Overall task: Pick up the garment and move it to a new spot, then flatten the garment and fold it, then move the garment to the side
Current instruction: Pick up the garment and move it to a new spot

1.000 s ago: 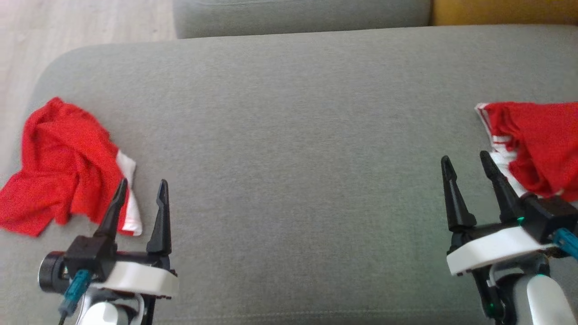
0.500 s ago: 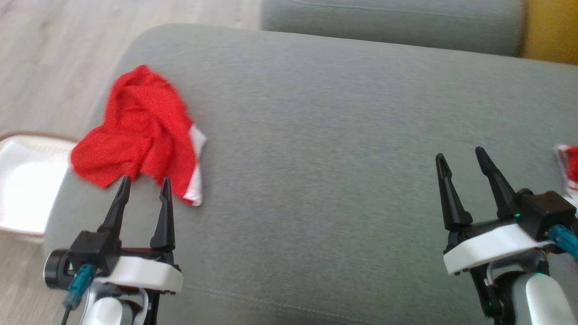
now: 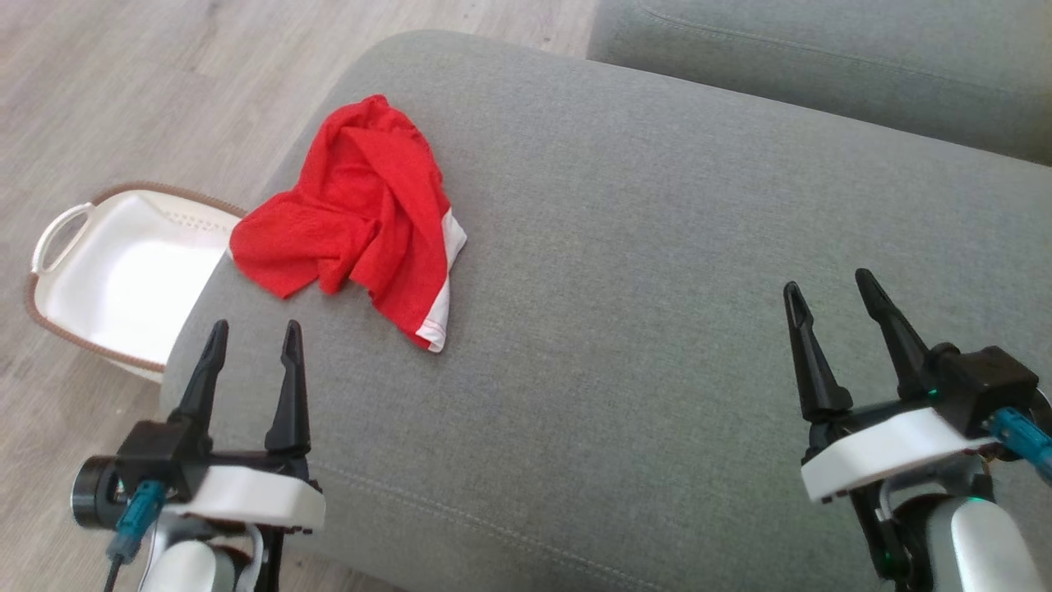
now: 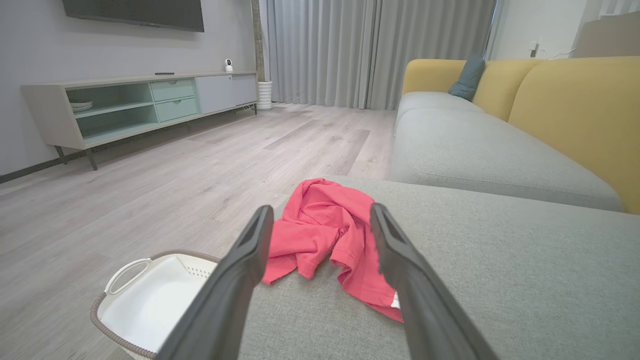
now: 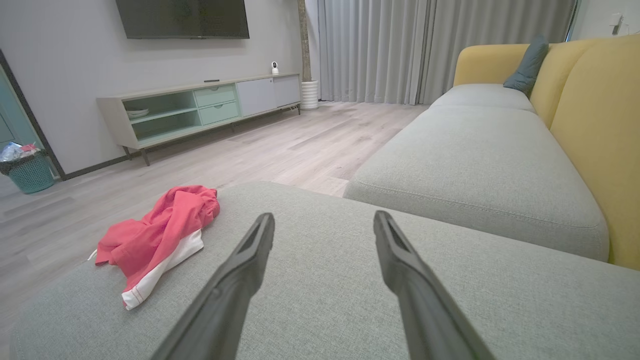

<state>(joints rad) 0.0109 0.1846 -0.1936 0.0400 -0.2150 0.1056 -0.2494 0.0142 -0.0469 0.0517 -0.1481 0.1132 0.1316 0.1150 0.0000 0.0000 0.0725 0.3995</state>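
Note:
A crumpled red garment (image 3: 362,205) with a white side panel lies near the left end of the grey sofa cushion (image 3: 657,288). The left wrist view has the garment (image 4: 325,235) straight ahead, and the right wrist view has the same garment (image 5: 160,235) off to the left. My left gripper (image 3: 251,337) stands open just short of it, at the cushion's front left corner, with nothing between its fingers. Far to the right, my right gripper (image 3: 830,284) hangs open and empty over bare cushion.
A white laundry basket (image 3: 107,271) with a brown rim sits on the wooden floor (image 3: 123,99) left of the cushion. A second grey seat cushion (image 3: 822,66) lies beyond. Yellow sofa backs (image 4: 575,110) and a low TV cabinet (image 4: 140,105) stand farther off.
The head camera has swung left: the garment now sits nearer the picture's middle, the basket has come into view, and the second red cloth at the right has left it. Both grippers stay open.

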